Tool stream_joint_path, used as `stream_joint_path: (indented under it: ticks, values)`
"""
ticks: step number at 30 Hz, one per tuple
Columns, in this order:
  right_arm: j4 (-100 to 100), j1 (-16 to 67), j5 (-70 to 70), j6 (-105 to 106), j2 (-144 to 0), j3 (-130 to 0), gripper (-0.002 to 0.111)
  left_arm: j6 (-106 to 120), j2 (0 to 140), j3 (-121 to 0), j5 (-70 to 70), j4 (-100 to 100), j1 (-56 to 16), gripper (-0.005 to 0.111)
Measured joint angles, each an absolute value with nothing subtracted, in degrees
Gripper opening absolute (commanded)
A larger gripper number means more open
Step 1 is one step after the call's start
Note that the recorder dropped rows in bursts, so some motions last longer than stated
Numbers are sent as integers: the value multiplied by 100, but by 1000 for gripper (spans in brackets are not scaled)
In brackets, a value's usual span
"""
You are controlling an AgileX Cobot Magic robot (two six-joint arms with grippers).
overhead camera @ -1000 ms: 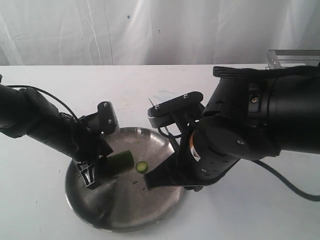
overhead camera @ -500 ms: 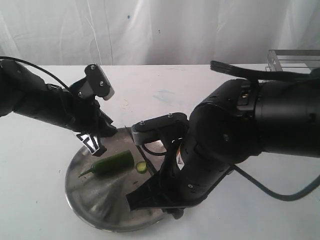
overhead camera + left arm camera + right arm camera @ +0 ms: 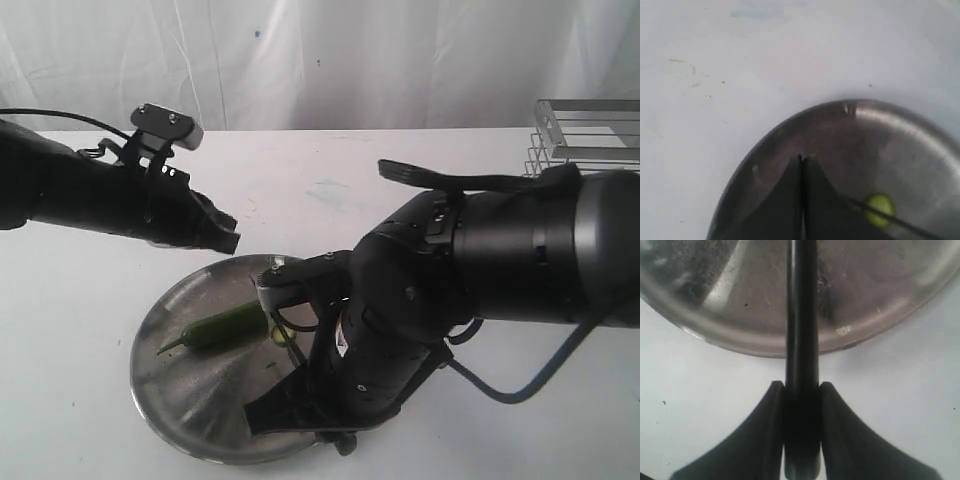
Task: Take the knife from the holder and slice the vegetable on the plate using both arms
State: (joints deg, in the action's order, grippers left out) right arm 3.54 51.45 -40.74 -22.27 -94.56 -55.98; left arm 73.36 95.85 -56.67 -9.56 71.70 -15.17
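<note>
Clamping the knife [image 3: 802, 315] at the plate [image 3: 715, 336] rim, right hand [image 3: 801, 390]; left hand [image 3: 801, 161] closed, seemingly empty.

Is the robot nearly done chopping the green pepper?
Partway. Done: the knife is out of the holder, and one round slice lies beside the pepper on the plate. In hand: the right claw grips the knife; the left claw is shut and empty. Left: most of the pepper is uncut.

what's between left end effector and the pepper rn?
Only the plate: its rim and a bare strip of steel. The exterior view shows it, with the left end effector shut, empty and apart from the pepper.
</note>
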Motion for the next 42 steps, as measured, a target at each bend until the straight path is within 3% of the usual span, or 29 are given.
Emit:
stream_joint_path:
  ticks: [9,21,42]
  values:
    - [517,5145,-3601,-2357,-9531,-5598,0,7369,9585,-5667,-1021,8606,-1517,1]
    - [730,5145,-3688,-2357,-9619,-5598,0,7954,9671,-5667,-1788,8702,-1517,1]
    - [740,5145,-3239,-2300,-9619,-5598,0,7978,10255,-5667,-1666,8413,-1517,1]
